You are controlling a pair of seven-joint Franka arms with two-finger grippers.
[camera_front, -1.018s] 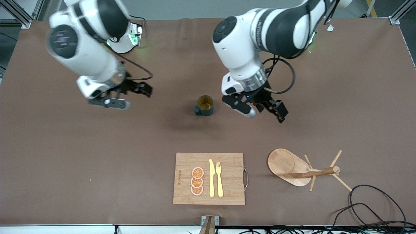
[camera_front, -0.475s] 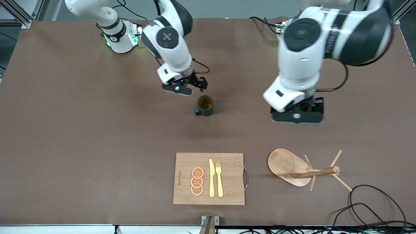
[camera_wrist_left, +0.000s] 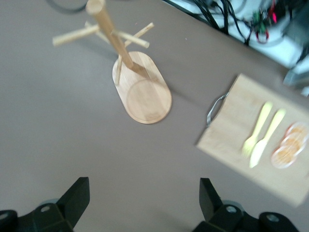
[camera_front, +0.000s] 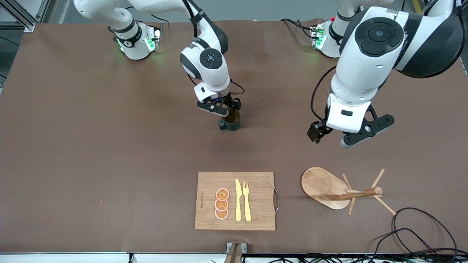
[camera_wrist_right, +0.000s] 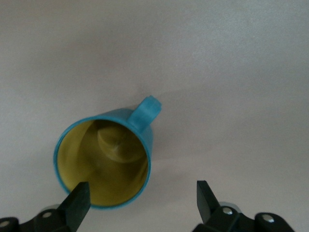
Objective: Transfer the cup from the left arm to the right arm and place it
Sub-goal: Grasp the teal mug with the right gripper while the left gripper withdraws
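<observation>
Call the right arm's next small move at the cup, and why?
Probably shift sideways to centre, then lower. The right tool hangs open just above the upright cup, but one finger sits over the rim, not outside the wall. The left tool waits open, empty.

Both arms wear glossy white shells with black joint bands and round dark caps; black cables loop near each wrist, green lights glow at the bases.

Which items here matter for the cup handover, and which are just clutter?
In play:
- cup, upright on the table
- right gripper, open, right over the cup
- left gripper, open, above bare table

Lying about:
- cutting board with knife, fork, orange slices
- mug tree
</observation>
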